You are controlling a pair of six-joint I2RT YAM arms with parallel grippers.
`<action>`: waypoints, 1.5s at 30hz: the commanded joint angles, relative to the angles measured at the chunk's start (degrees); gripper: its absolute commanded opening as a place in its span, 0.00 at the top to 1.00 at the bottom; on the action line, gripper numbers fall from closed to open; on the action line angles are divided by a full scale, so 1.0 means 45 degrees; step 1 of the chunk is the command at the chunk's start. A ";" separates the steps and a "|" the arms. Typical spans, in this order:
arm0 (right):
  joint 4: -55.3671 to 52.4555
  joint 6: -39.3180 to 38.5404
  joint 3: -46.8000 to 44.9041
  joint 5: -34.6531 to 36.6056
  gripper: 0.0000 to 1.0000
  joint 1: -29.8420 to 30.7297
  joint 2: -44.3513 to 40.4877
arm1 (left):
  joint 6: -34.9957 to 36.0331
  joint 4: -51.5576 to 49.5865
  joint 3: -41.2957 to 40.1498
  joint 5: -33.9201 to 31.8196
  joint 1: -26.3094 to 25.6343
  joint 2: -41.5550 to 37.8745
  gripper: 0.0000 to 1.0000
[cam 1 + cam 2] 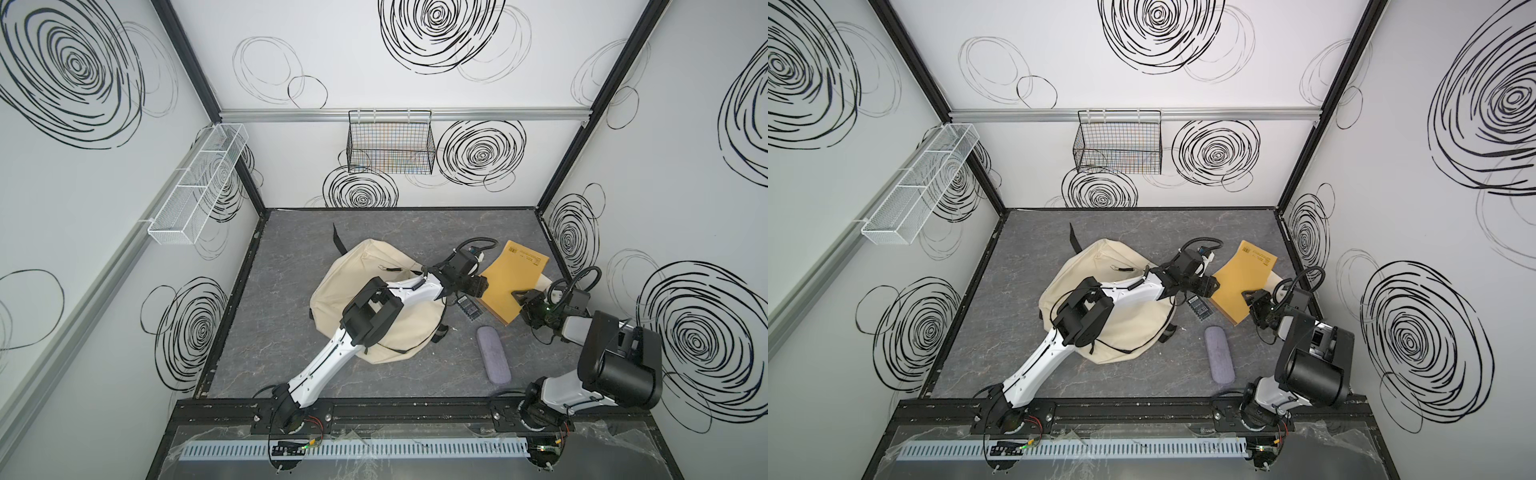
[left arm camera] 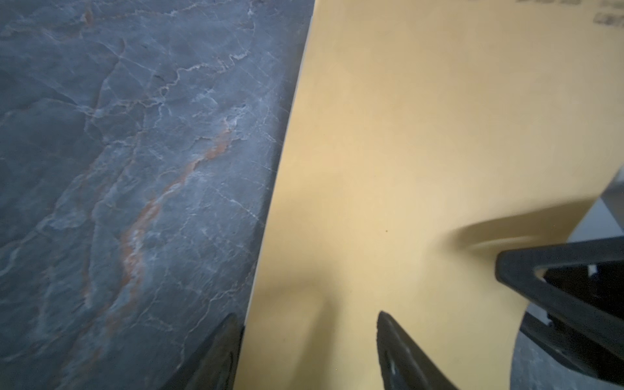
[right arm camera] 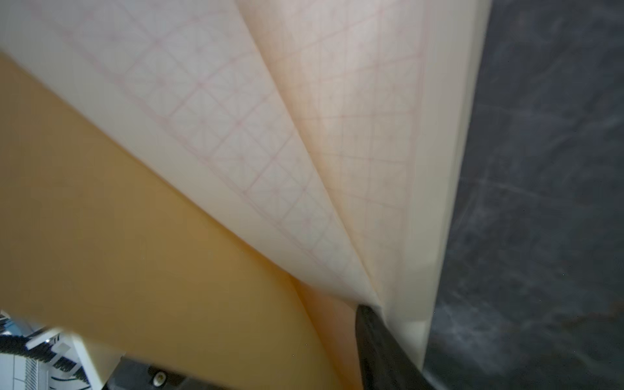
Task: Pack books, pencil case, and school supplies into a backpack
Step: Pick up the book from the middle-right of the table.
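The cream backpack [image 1: 357,266] [image 1: 1084,270] lies mid-table with my left arm reaching across it. To its right lies a mustard-yellow book [image 1: 513,274] [image 1: 1241,274]. My left gripper [image 1: 482,286] [image 2: 307,315] is open, straddling the book's [image 2: 422,135] near edge, one finger on the table and one over the cover. My right gripper [image 1: 521,299] [image 1: 1250,297] is shut on the opposite edge, bending the cover [image 3: 118,219] up. One of its fingers [image 3: 378,341] sits among gridded pages. The school supplies packet [image 1: 469,309] [image 1: 1200,309] and lavender pencil case [image 1: 493,354] [image 1: 1219,353] lie in front.
The grey marbled table [image 1: 291,291] is walled on three sides. A black wire basket [image 1: 390,143] hangs on the back wall and a white mesh shelf [image 1: 199,183] on the left wall. A black backpack strap [image 1: 338,239] trails towards the back.
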 commanded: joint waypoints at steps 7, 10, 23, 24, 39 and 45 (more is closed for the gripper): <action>-0.2050 -0.1033 0.0595 -0.0259 0.78 -0.0137 0.0106 | -0.0356 -0.0481 -0.0658 0.0550 0.0154 -0.0633 0.32; -0.2670 -0.1194 0.0887 -0.0109 0.93 -0.0206 -0.0675 | -0.0403 -0.0325 -0.1042 0.0645 0.0352 -0.1513 0.32; -0.0749 0.2900 0.1297 -0.2194 1.00 0.0007 -0.3137 | -0.3652 0.3017 -0.6223 0.1847 0.1419 -0.6509 0.26; -0.0556 0.3216 0.1292 -0.2239 1.00 0.0056 -0.3280 | -0.4362 0.3660 -0.6764 0.2141 0.1437 -0.6650 0.25; 0.1308 0.6028 0.0510 -0.2261 1.00 0.1038 -0.4385 | -0.9267 0.7726 -0.8851 0.2158 0.0553 -0.6031 0.25; 0.1847 0.6873 0.0134 -0.2232 1.00 0.1392 -0.4664 | -1.0231 0.8638 -0.8795 0.2085 0.0333 -0.5359 0.24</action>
